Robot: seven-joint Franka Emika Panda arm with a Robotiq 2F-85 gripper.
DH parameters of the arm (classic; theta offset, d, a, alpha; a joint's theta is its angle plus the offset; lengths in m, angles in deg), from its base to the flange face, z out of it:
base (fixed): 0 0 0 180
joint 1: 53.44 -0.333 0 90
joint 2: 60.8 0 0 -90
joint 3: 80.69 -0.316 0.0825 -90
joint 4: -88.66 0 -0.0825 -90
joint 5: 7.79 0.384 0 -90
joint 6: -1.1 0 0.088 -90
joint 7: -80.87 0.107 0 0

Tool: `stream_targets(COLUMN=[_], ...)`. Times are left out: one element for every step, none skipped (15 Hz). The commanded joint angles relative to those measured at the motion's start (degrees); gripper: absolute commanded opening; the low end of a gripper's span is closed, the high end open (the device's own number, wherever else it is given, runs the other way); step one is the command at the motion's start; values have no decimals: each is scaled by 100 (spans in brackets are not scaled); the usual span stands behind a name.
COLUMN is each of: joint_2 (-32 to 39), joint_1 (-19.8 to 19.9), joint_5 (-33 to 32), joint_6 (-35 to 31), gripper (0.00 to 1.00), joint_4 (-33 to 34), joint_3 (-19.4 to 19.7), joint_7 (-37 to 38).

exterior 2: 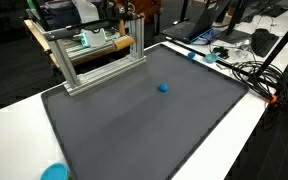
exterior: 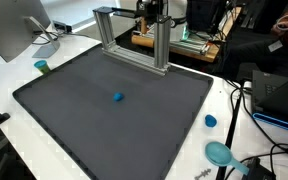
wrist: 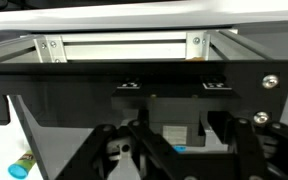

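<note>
White desk (exterior: 4, 80), cluttered lab behind. Dark mat (exterior: 84, 120) over most of it. Aluminium frame (exterior: 134, 35) upright at mat's far edge. Gripper (exterior: 154, 12) just above frame's top bar, touching or apart unclear (jaws over half open, whether moving unclear too). Small blue ball (exterior: 118, 97) mid-mat, well apart. Likely risk: clipping bar on low descent, tipping or shoving frame off mat.

On your white table (exterior: 2, 88) you have one dark mat (exterior: 84, 125), one metal frame (exterior: 163, 45) and one small blue ball (exterior: 118, 97). Off the mat, count three further small pieces, one of each kind, which with the ball makes four blue or teal items: one blue cap (exterior: 210, 121), one teal scoop (exterior: 219, 152) and one teal cup (exterior: 42, 66). You also have one monitor (exterior: 12, 30); the cables (exterior 2: 249, 72) lie too tangled for you to count.
</note>
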Motion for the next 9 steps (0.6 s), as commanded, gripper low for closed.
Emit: stream_targets(joint_2=[162, 163, 154, 155, 149, 140, 138, 147, 117], joint_1=[-63, -66, -65, -73, -94, -102, -118, -128, -159], joint_5=[45, 35, 57, 86, 121, 146, 157, 167, 181], joint_6=[20, 40, 105, 163, 249, 279, 285, 279, 237], gripper=[55, 53, 33, 29, 27, 23, 23, 23, 23], joint_4=[25, 35, 58, 77, 107, 129, 134, 136, 120], joint_3=[-63, -56, -15, 12, 51, 85, 90, 98, 98], joint_7=[213, 207, 166, 132, 75, 35, 24, 15, -4])
